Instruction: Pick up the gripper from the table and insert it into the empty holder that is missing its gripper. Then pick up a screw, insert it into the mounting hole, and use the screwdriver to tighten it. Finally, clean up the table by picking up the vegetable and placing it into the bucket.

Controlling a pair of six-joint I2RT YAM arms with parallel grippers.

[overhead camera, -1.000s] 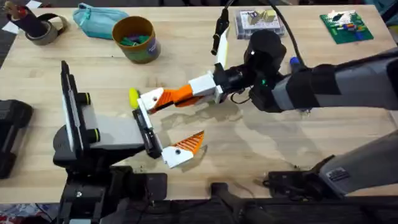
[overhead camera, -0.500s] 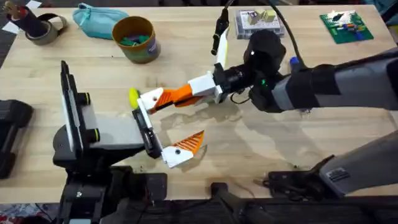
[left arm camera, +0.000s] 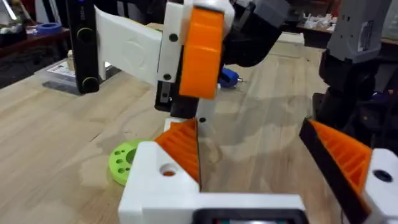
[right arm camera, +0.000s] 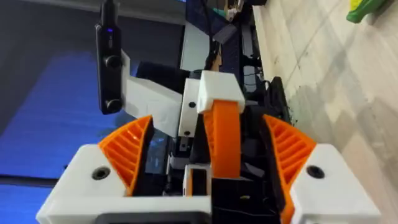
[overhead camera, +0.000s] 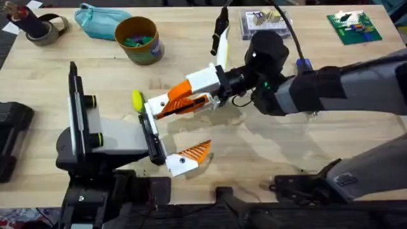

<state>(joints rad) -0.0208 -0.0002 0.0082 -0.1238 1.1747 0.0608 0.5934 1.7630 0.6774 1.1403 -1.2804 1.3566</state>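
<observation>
While the right tool (overhead camera: pixel 166 105) hides the empty holder, its fingers surround the orange gripper (right arm camera: pixel 222 140); the left tool (left arm camera: pixel 255 168) sits wide left of the desk's (overhead camera: pixel 254 152) middle.

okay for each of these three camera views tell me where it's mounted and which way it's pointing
Overhead: above the arm bases, looking down and forward over the table; right arm crosses it.
Left wrist: on the left arm, low over the wood, facing the right arm's gripper; own claw at the bottom edge.
Right wrist: on the right arm, facing the left arm's gripper; own claw around the orange finger.
Shared: that finger.
</observation>
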